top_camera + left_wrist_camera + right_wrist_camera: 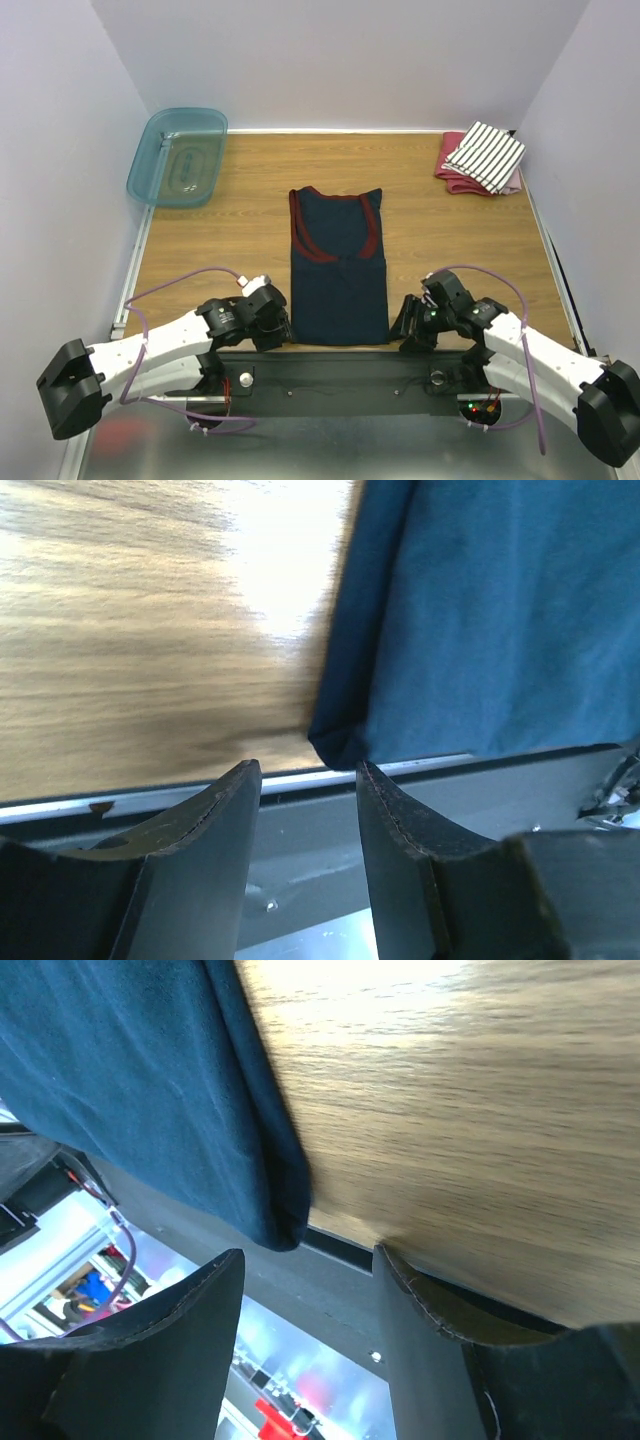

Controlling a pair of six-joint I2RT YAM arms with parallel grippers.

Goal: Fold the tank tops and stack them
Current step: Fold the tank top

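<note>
Navy red-trimmed cloth tank top: folded narrow, hem toward the near side.
Left gripper: fingers spread, empty, at hem corner, seemingly poised to fold.
Right gripper: likewise spread, opposite corner.

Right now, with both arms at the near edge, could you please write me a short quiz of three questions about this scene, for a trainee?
1. True or false: the striped tank top lies folded on a pink cloth at the far right corner.
2. What lies just beyond the tips of the left tool and the right tool? A) a near corner of the navy tank top; B) the striped tank top; C) the pink cloth.
3. Fill in: both tools stand ___, holding nothing.
Key: 1 true; 2 A; 3 open.
</note>
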